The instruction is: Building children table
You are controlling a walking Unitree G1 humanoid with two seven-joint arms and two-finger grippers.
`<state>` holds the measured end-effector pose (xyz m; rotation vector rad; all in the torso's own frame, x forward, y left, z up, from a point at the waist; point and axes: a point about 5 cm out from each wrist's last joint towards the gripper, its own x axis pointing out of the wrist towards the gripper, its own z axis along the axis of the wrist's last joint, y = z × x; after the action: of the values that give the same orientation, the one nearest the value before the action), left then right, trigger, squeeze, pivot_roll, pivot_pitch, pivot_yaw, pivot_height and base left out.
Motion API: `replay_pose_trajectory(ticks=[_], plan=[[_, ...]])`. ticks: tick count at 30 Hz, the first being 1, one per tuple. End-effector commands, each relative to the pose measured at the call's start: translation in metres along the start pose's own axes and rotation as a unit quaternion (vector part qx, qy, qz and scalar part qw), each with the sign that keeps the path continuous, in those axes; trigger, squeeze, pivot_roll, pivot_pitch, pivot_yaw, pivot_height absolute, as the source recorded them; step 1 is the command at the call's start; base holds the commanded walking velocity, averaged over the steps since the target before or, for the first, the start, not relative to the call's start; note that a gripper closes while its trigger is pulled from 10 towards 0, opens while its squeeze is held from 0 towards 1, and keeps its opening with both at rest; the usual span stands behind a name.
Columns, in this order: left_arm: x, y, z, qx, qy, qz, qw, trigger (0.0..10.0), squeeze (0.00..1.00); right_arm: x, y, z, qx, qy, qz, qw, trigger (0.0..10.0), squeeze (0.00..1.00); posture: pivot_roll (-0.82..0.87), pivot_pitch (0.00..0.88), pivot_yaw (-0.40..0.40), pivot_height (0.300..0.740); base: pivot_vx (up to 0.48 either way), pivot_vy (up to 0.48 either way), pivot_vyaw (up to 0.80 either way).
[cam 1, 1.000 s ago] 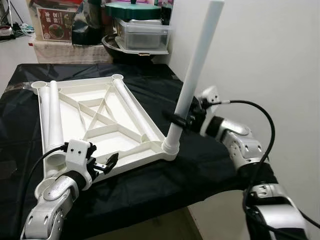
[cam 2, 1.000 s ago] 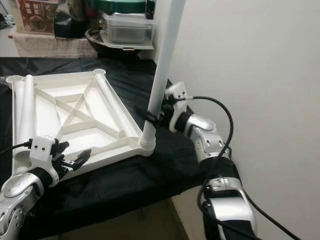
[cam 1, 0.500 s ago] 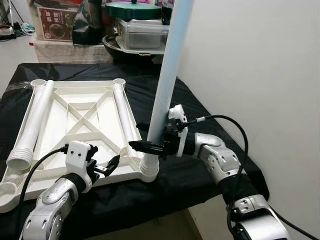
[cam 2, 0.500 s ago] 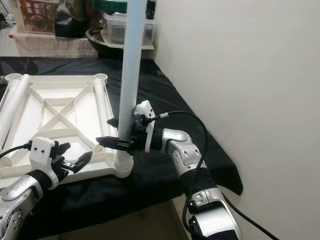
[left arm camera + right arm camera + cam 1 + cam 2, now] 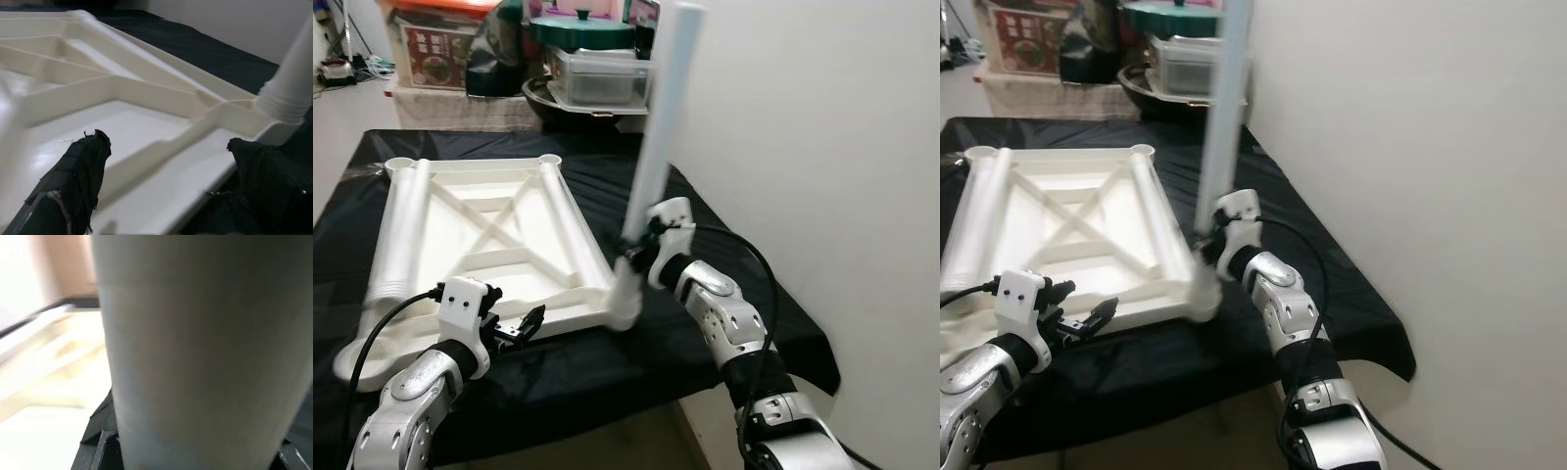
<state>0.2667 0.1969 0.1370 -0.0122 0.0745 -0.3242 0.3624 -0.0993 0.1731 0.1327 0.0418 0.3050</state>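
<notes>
The tabletop (image 5: pixel 499 225) is lying upside down on the black-draped counter (image 5: pixel 724 264), ribs up so its corner sockets face upward. The right hand (image 5: pixel 636 257) is clenching the white leg (image 5: pixel 656 157) low down, likely seating it in the near right corner socket; its long axis is standing nearly upright, top tilting slightly away. The left hand (image 5: pixel 514 328) is hovering spread apart, ungrasping, at the near edge, probably ready to steady it.

Both head eyes look forward and down over the black-draped desk (image 5: pixel 724 245), sharing the white tabletop frame (image 5: pixel 499 235), which the left wrist camera views close, while the right wrist camera presses against the upright leg tube (image 5: pixel 195 347).
</notes>
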Motion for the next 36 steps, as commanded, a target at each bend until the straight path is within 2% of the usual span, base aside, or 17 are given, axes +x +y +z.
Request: replay_pose_trajectory(ticks=[1,6,7,9,10,11,16,17,18,20,22,26,31,32,33,34,36], plan=[[0.004,-0.005,-0.001,-0.009,0.005,-0.011,1.000,10.0,0.00,-0.014,-0.012,-0.023,0.016,0.061,-0.100,0.993,0.0,0.00,0.12,0.000,-0.141,0.740,0.000,0.000,0.00],[0.006,-0.006,0.000,-0.009,0.005,-0.018,1.000,10.0,0.00,-0.019,0.020,-0.019,0.018,0.055,-0.060,0.997,1.8,0.00,0.11,0.000,-0.124,0.740,0.000,0.000,0.00],[0.008,-0.008,0.001,-0.009,0.003,-0.021,1.000,10.0,0.00,-0.018,0.032,-0.015,0.018,0.045,-0.033,0.998,10.0,0.00,0.10,0.000,-0.122,0.740,0.000,0.000,0.00],[0.011,-0.009,0.002,-0.009,0.000,-0.025,1.000,10.0,0.00,-0.016,0.044,-0.010,0.029,0.028,0.006,0.999,10.0,0.00,0.10,0.000,-0.121,0.740,0.000,0.000,0.00],[0.012,-0.010,0.003,-0.009,-0.002,-0.027,1.000,10.0,0.00,-0.015,0.045,-0.006,0.041,0.018,0.011,0.999,10.0,0.79,0.10,0.000,-0.123,0.740,0.000,0.000,0.00],[0.013,-0.012,0.004,-0.010,-0.006,-0.029,1.000,10.0,0.00,-0.015,0.045,-0.004,0.039,0.012,0.021,0.999,10.0,1.00,0.10,0.000,-0.123,0.740,0.000,0.000,0.00],[0.014,-0.015,0.007,-0.011,-0.012,-0.033,0.999,10.0,0.00,-0.014,0.045,0.003,0.049,-0.001,0.054,0.997,10.0,1.00,0.10,0.000,-0.128,0.740,0.000,0.000,0.00],[0.014,-0.015,0.008,-0.010,-0.015,-0.034,0.999,10.0,0.00,-0.015,0.046,0.011,0.047,-0.017,0.091,0.995,10.0,0.81,0.10,0.000,-0.131,0.740,0.000,0.000,0.00],[0.013,-0.016,0.011,-0.008,-0.022,-0.034,0.999,10.0,0.00,-0.018,0.048,0.019,0.048,-0.033,0.161,0.985,10.0,0.00,0.10,0.000,-0.135,0.740,0.000,0.000,0.00],[0.012,-0.015,0.015,-0.004,-0.030,-0.030,0.999,10.0,0.00,-0.027,0.049,0.028,0.025,-0.051,0.242,0.969,10.0,0.00,0.11,0.000,-0.141,0.740,0.000,0.000,0.00],[0.011,-0.013,0.019,0.008,-0.039,-0.020,0.999,10.0,0.00,-0.044,0.051,0.032,-0.015,-0.047,0.365,0.930,10.0,0.00,0.11,0.000,-0.146,0.740,0.000,0.000,0.00],[0.006,-0.011,0.023,0.013,-0.050,0.011,0.999,10.0,0.00,-0.057,0.052,0.023,-0.059,-0.007,0.459,0.886,10.0,0.00,0.12,0.000,-0.151,0.740,0.000,0.000,0.00],[-0.009,-0.026,0.025,0.030,-0.063,0.030,0.997,10.0,0.00,-0.046,0.048,0.006,-0.098,0.023,0.460,0.882,10.0,0.00,0.15,0.000,-0.159,0.740,0.000,0.000,0.00],[-0.014,-0.029,0.026,0.035,-0.066,0.039,0.996,10.0,0.00,-0.039,0.046,0.004,-0.101,0.027,0.438,0.893,7.9,0.00,0.16,0.000,-0.163,0.740,0.000,0.000,0.00],[-0.016,-0.030,0.027,0.037,-0.068,0.046,0.996,10.0,0.00,-0.035,0.044,0.003,-0.103,0.030,0.423,0.900,7.9,0.00,0.16,0.000,-0.163,0.740,0.000,0.000,0.00],[-0.021,-0.030,0.027,0.034,-0.071,0.059,0.995,10.0,0.00,-0.026,0.040,0.003,-0.099,0.032,0.382,0.918,0.0,0.00,0.17,0.000,-0.167,0.740,0.000,0.000,0.00],[-0.029,-0.029,0.026,0.028,-0.072,0.084,0.993,10.0,0.00,-0.012,0.029,0.006,-0.085,0.031,0.301,0.949,0.0,0.00,0.19,0.000,-0.172,0.740,0.000,0.000,0.00]])
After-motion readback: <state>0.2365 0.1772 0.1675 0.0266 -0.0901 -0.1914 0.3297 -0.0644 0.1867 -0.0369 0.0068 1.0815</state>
